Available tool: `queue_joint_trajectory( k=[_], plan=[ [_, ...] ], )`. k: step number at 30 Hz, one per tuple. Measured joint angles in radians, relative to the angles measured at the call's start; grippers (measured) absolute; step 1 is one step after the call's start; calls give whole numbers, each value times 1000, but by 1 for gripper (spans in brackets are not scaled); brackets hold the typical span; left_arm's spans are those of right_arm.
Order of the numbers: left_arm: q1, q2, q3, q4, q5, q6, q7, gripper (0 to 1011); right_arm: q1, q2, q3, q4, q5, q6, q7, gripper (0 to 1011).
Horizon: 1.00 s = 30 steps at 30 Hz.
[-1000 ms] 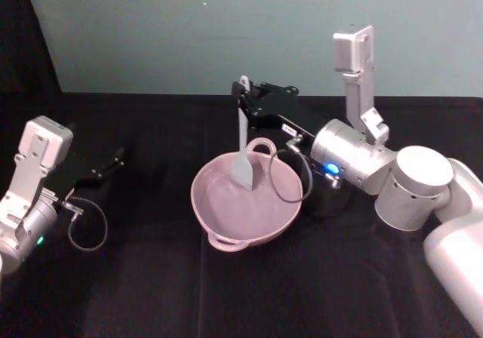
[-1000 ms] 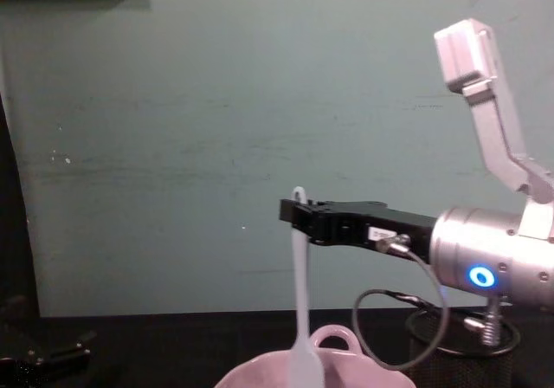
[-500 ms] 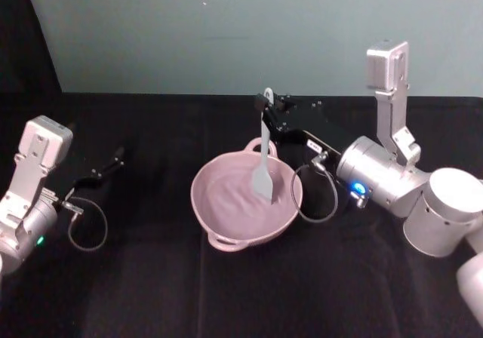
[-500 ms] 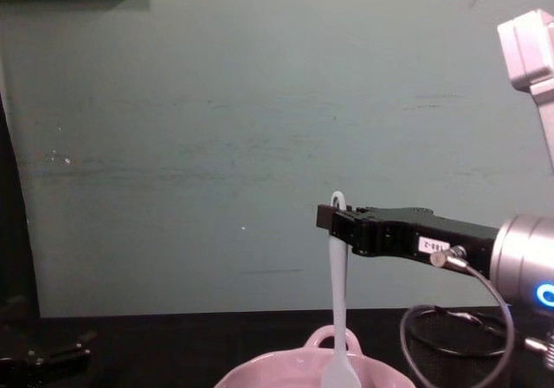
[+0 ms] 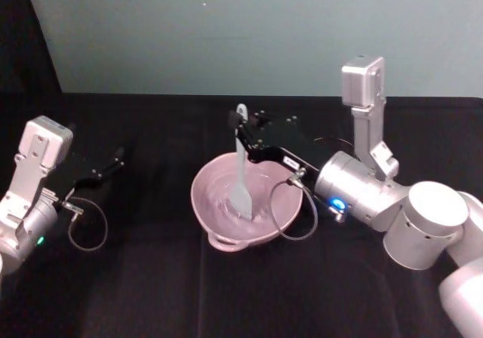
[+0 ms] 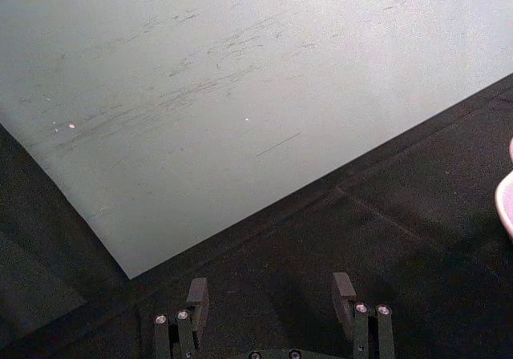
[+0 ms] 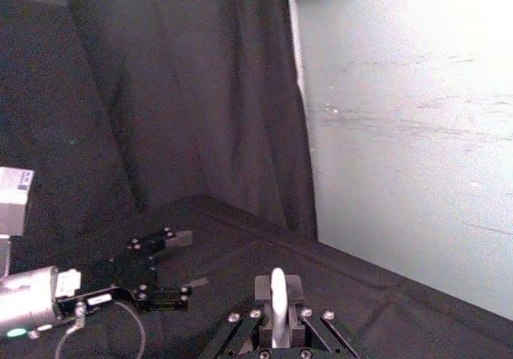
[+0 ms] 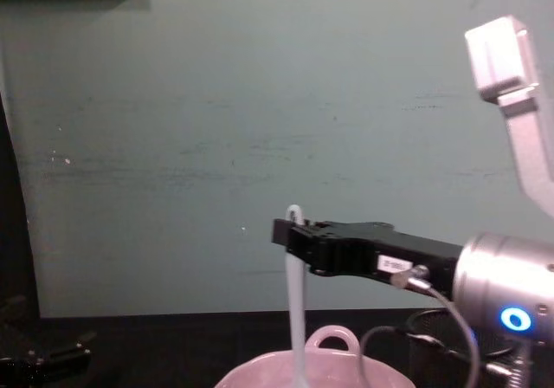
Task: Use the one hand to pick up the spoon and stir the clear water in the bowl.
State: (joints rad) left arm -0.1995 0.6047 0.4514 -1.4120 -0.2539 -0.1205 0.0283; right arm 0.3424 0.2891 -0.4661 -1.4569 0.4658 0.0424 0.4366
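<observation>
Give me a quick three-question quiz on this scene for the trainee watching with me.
1. True or false: the right gripper is shut on the spoon near the top of its handle.
2. Pick one. The spoon's blade is: A) down inside the bowl; B) held high above the bowl; C) outside the bowl's rim.
3. Fill in: the left gripper rests off to the bowl's left, holding nothing, its jaws ___.

Key: 1 true; 2 A; 3 open.
</observation>
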Motion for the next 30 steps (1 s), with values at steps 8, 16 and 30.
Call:
queue_joint_trajectory(
  k=[8, 16, 30],
  plan=[
    [0, 0, 0, 0, 0, 0, 0, 1011, 63, -52, -26, 86, -3, -16, 13, 109],
    [0, 0, 0, 0, 0, 0, 0, 1011, 121, -76, -24, 162, -8, -21, 16, 109],
    [0, 0, 0, 0, 0, 0, 0, 1011, 108, -28, 13, 128, -12, -3, 4, 109]
  ],
)
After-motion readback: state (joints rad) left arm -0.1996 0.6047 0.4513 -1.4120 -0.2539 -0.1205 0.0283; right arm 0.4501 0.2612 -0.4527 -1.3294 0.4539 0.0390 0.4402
